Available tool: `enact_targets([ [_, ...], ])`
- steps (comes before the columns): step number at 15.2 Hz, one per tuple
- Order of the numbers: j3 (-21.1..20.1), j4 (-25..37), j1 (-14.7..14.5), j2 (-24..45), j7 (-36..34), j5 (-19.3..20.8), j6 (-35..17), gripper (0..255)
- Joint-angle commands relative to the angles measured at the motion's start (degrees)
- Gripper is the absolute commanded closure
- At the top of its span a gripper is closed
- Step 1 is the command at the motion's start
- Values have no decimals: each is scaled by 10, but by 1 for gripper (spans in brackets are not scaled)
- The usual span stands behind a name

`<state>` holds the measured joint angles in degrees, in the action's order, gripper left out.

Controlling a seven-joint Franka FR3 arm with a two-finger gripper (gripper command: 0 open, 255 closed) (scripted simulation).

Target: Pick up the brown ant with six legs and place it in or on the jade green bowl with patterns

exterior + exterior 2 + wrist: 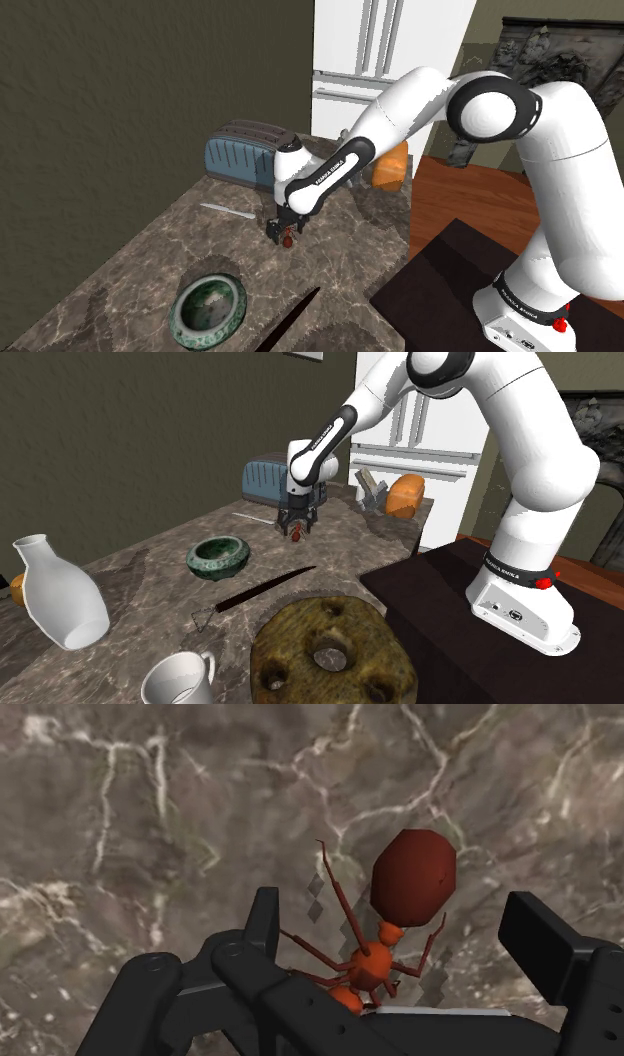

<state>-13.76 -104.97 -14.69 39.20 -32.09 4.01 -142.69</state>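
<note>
The fingers (pixel 264 922) are found apart, nothing clasped; the reddish-brown ant (pixel 413 876) lies between them on the desk (pixel 150 250). If only thin legs are pinched, slippage before the green bowl (pixel 238 305) is judged likely.

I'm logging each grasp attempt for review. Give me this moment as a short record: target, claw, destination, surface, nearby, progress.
target: reddish-brown six-legged ant, between the claw's fingers, not touched by them
claw: black two-finger claw, open, lowered over the ant
destination: green patterned bowl, apart from the ant, nearer the shoulder camera
surface: dark veined stone-look countertop
nearby: blue-grey toaster, beyond the claw in the shoulder view
progress: grasp not yet closed; ant not in the bowl
</note>
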Motion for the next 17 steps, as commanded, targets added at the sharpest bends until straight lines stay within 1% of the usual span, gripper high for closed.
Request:
enact_targets([
  [1,1,0,0,2,0,0,-3,0],
  [6,1,0,0,2,0,0,-3,0],
  [7,1,0,0,2,0,0,-3,255],
  [17,-1,-2,1,-4,0,-1,2,255],
])
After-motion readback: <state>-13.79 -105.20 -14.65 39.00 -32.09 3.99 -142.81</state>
